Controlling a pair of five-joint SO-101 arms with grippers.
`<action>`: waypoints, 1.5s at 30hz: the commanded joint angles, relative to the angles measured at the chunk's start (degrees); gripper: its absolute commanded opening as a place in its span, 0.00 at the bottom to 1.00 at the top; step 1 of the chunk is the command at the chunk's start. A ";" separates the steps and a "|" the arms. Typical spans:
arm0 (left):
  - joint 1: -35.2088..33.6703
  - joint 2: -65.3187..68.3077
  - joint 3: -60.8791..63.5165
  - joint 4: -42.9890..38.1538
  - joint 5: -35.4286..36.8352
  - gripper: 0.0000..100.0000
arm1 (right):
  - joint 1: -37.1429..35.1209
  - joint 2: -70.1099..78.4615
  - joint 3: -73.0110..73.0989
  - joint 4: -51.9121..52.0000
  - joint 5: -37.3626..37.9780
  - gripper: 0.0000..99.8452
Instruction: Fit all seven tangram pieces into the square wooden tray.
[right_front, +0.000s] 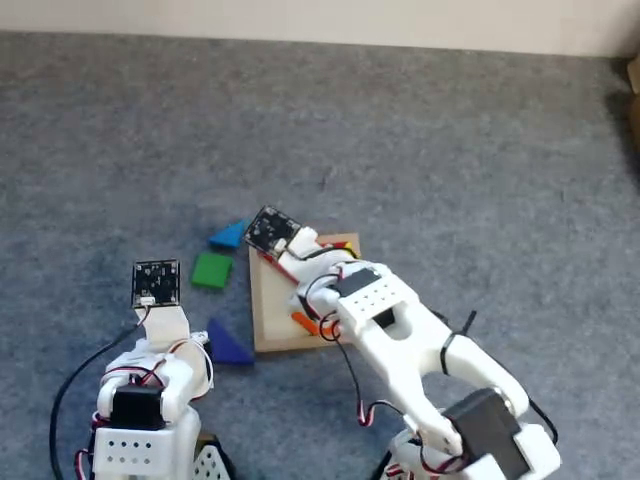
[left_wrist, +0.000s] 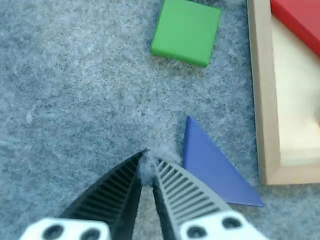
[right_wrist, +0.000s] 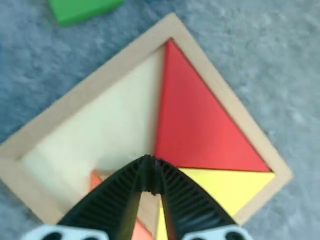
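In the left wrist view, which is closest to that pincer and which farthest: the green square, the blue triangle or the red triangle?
1. Blue triangle, right beside the left gripper.
2. Green square, on the carpet beyond it.
3. Red triangle, inside the wooden tray.

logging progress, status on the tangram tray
Left gripper shut, empty, beside blue triangle. Right gripper shut over tray. Red triangle seated; green square outside.

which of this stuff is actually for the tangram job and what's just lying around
Job: wooden tray, red triangle, yellow triangle, orange piece, green square, dark blue triangle, light blue triangle.
Lying about: grey carpet, brown object at the far edge.
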 joint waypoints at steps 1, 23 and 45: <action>-0.48 -0.57 1.19 0.26 -0.09 0.00 | 1.27 -7.25 -0.31 -0.75 0.26 0.02; -0.48 -0.57 1.19 0.26 -0.09 0.00 | 18.68 -61.67 22.81 20.00 -23.12 0.02; -0.48 -0.57 1.19 0.26 -0.09 0.00 | 25.63 -92.53 46.37 31.96 -29.45 0.02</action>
